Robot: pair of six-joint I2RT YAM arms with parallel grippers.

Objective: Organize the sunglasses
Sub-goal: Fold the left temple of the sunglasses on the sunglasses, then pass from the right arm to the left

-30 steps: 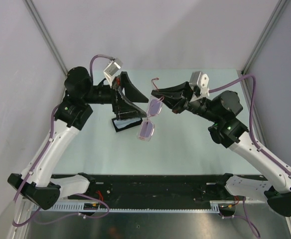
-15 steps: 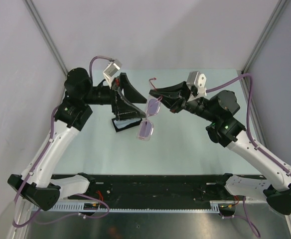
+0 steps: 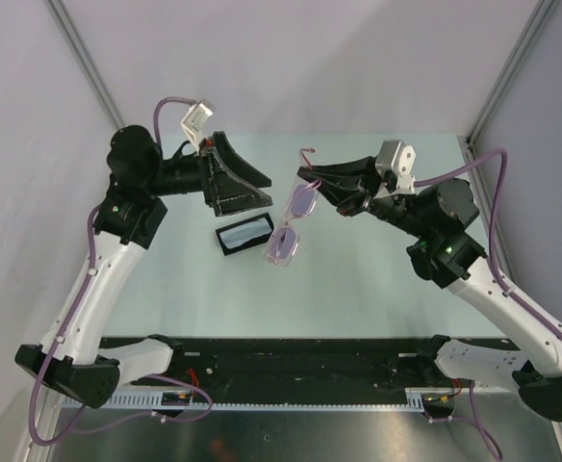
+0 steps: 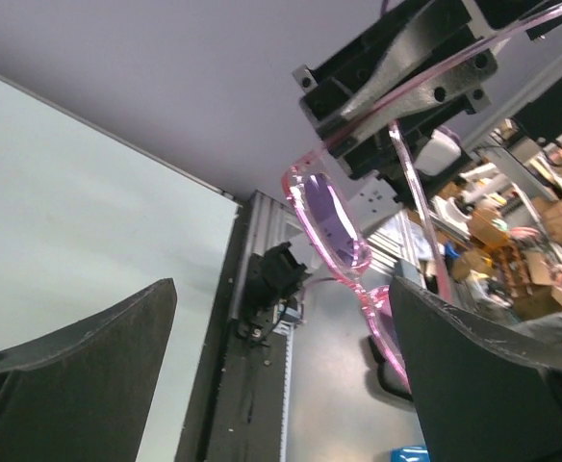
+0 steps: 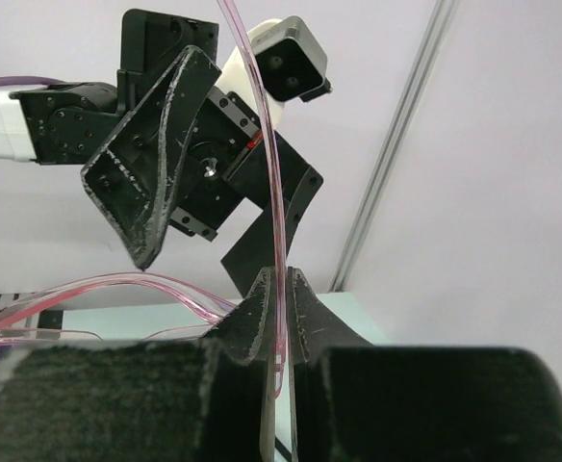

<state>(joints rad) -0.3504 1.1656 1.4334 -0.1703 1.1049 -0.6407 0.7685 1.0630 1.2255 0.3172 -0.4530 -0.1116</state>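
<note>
The right tool [image 3: 308, 176] is clenched on one thin pink arm of the sunglasses [image 3: 283, 247], pinching it between its two black fingers, and the pair hangs from that grip, up off the worktop [image 3: 377, 279] and tilted, one purple lens higher and nearer the tool, the other lower. The second arm curves away loose behind the tool. Facing it from the other side, the left tool [image 3: 252, 188] stands released, its jaws spread wide, pointing at the glasses but apart from them; through its own camera the frame shows in the gap between its fingers, touching neither. Down on the pale green worktop lies a black oblong case [image 3: 243, 235] with a light face turned up, below the left tool. Seen from overhead, the lower lens sits right at the case's right end, though I cannot tell how far above it. Grey walls [image 3: 291, 67] close in the back and sides, and purple cables [image 3: 488, 192] loop from each arm
</note>
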